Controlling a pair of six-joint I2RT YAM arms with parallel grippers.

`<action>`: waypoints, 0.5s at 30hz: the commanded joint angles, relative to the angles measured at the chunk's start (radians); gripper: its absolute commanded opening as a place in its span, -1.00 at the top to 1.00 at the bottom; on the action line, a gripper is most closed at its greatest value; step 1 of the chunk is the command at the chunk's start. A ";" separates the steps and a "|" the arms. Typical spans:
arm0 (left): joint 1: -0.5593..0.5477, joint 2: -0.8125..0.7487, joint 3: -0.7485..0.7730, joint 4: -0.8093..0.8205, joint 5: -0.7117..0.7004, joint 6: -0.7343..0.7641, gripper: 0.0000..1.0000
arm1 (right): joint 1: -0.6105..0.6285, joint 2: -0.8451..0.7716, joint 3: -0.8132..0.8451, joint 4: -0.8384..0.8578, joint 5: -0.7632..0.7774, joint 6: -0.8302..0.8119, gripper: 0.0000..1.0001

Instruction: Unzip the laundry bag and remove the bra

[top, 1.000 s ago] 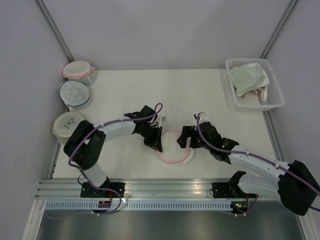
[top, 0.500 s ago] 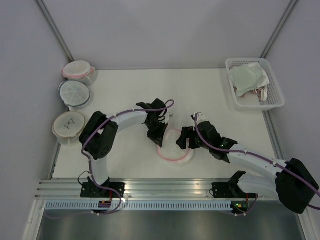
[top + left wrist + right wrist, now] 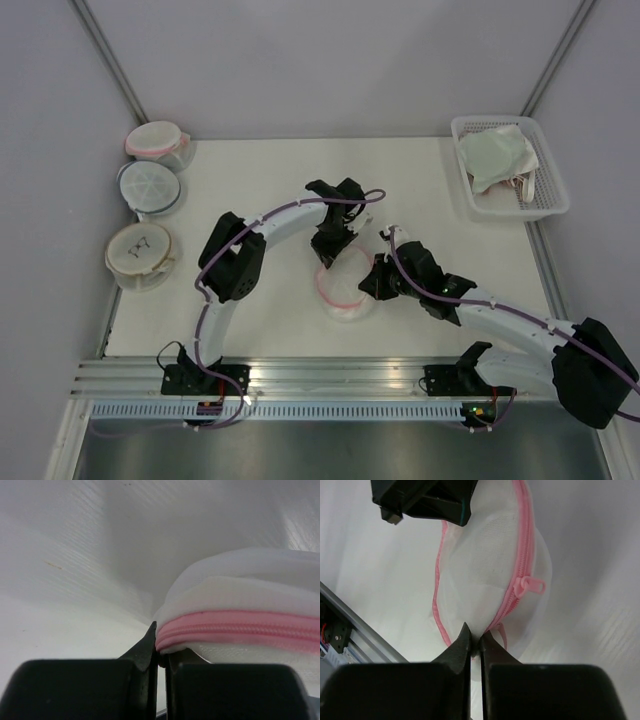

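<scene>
The laundry bag (image 3: pixel 343 288) is a white mesh pouch with a pink zipper rim, standing tilted on edge on the table (image 3: pixel 250 180) between both arms. My left gripper (image 3: pixel 330 258) is shut on its far edge; in the left wrist view the left gripper (image 3: pixel 159 650) pinches the end of the pink zipper (image 3: pixel 240 629). My right gripper (image 3: pixel 369 286) is shut on the right edge, where the right gripper (image 3: pixel 476 639) clamps mesh right beside the zipper. The pink zipper pull (image 3: pixel 530 586) hangs free on the side. The bra is hidden.
Three round mesh pouches line the left edge: pink-rimmed (image 3: pixel 155 140), blue-rimmed (image 3: pixel 148 186) and tan-rimmed (image 3: pixel 138 254). A white basket (image 3: pixel 549 200) at the back right holds a pale greenish cloth (image 3: pixel 495 152). The metal rail (image 3: pixel 330 372) runs along the near edge.
My right gripper went from open to shut on the bag's right edge. The left gripper swung away, dragging its edge, and the bag rose from flat to tilted.
</scene>
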 commanded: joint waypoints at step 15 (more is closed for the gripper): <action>-0.001 -0.440 -0.178 0.243 -0.302 -0.474 -0.67 | 0.007 -0.029 0.003 -0.125 0.322 0.309 0.99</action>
